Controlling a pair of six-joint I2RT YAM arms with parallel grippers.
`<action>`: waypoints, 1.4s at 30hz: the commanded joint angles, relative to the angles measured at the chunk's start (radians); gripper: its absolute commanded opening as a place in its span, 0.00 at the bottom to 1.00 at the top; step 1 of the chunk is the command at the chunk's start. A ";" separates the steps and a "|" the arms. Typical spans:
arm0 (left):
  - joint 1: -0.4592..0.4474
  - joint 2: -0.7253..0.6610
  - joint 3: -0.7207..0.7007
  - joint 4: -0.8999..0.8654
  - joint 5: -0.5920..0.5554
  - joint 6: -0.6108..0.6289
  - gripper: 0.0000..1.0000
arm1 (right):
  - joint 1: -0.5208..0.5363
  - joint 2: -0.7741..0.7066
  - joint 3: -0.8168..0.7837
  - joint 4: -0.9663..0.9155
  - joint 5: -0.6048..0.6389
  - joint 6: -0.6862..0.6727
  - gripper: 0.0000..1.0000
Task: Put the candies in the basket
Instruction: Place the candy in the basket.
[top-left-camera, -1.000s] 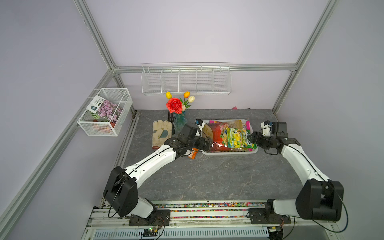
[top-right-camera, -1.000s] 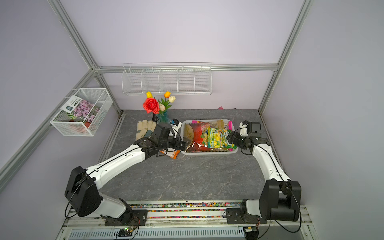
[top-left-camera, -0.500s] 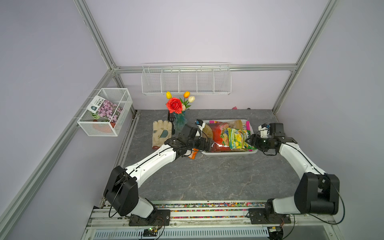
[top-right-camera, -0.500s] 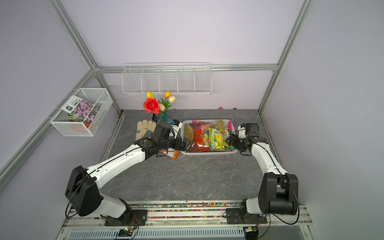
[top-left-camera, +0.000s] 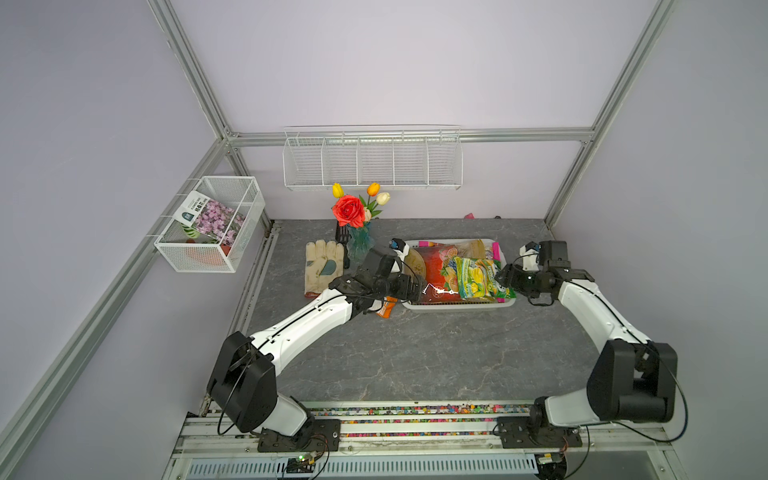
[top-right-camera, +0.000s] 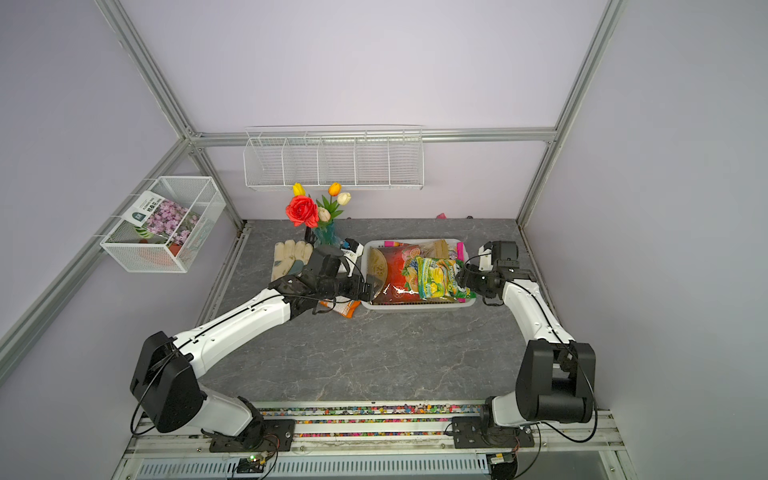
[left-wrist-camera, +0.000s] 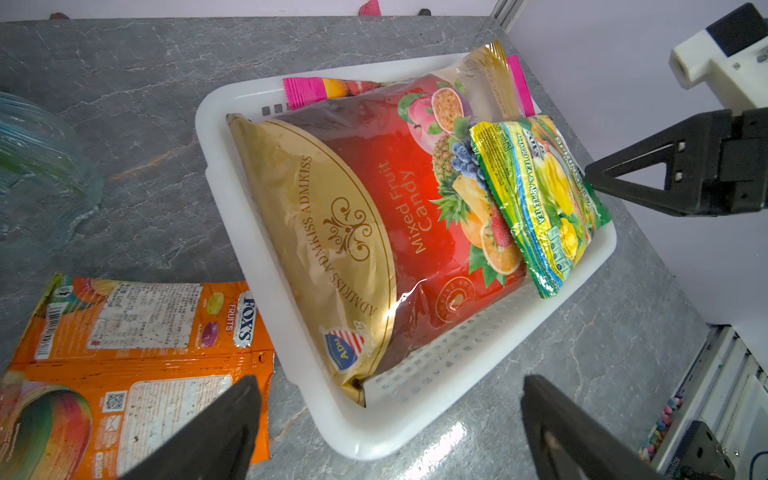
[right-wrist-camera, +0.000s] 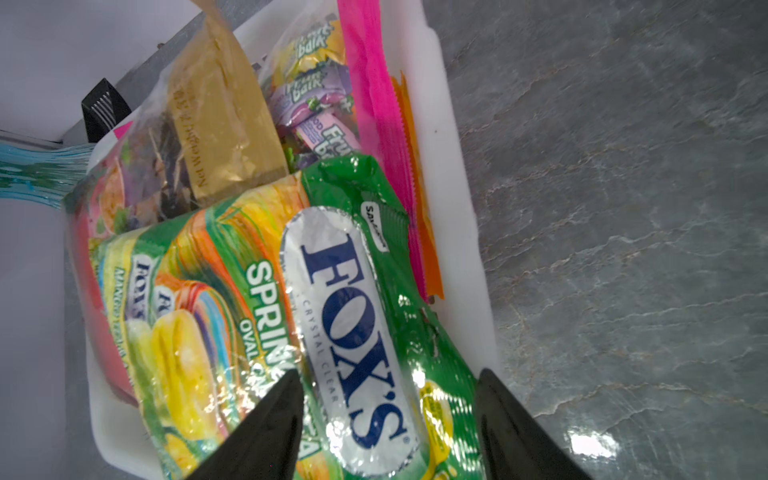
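The left arm (top-left-camera: 320, 328) and right arm (top-left-camera: 590, 307): white shell links, bulky black joints (top-left-camera: 243, 382), a thin black cable (top-left-camera: 299, 320) along the link, black base plates (top-left-camera: 291, 440). The left gripper (left-wrist-camera: 388, 379) and right gripper (right-wrist-camera: 389, 372) carry tapered black fingers (left-wrist-camera: 648, 174) with triangular cut-outs.

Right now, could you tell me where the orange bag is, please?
In both top views the orange bag lies on the table beside the left end of the basket, partly under the left gripper.
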 joint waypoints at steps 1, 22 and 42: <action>0.002 0.007 0.000 0.007 -0.007 -0.011 1.00 | -0.005 0.016 0.019 -0.011 0.057 -0.026 0.68; 0.002 0.021 0.003 0.015 0.005 -0.022 1.00 | 0.028 0.044 -0.023 0.104 -0.196 0.038 0.62; 0.002 0.059 0.033 0.028 0.025 -0.028 1.00 | 0.116 0.086 -0.019 0.211 -0.224 0.157 0.58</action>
